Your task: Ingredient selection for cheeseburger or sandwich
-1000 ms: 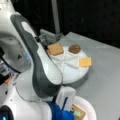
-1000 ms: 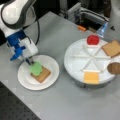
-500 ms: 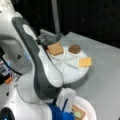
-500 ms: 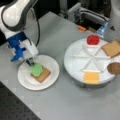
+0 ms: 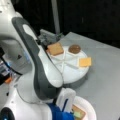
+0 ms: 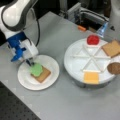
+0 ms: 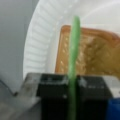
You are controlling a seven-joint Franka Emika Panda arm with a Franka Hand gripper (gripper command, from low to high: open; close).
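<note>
The gripper [image 6: 29,61] is positioned over the left edge of the white plate [image 6: 53,65], which sits near the tabletop's front-left corner in a front view. Its pads [image 7: 53,86] are closed on the green lettuce [image 7: 74,50], seen edge-on in the wrist view and held directly above a toast square [image 7: 100,53] lying on the plate. In a front view the lettuce [image 6: 36,69] is seen over the toast [image 6: 43,74]. On the divided round tray [image 6: 75,60] toward the tabletop's right edge, a red tomato slice [image 6: 93,39], a second toast square [image 6: 112,48], a dark patty [image 6: 114,68] and an orange cheese square [image 6: 91,77] are held in separate compartments.
</note>
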